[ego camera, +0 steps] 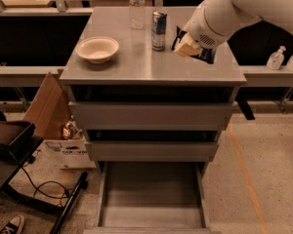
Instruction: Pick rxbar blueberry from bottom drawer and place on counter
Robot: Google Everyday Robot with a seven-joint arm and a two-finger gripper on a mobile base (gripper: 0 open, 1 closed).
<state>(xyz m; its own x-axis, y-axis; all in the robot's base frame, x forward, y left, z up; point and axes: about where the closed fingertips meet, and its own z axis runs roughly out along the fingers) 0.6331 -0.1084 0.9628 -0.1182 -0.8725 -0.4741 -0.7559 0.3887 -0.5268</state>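
My tool (188, 47) pinches the rxbar blueberry (207, 56) over the tabletop's (136, 65) right side, near the can (158, 30). Much of the wrapper shows below my fingers, but I cannot tell whether it touches down. The open bottom drawer (151, 199) is cut off below.

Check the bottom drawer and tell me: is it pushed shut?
No: the bottom drawer stands pulled far out, its inside showing, while the gripper holds the rxbar blueberry over the right side of the counter.

Pincer (188, 47) holding rxbar blueberry (206, 56) over counter (136, 68), right of can (158, 30), bowl (97, 49) left, bottom drawer (151, 191) open below
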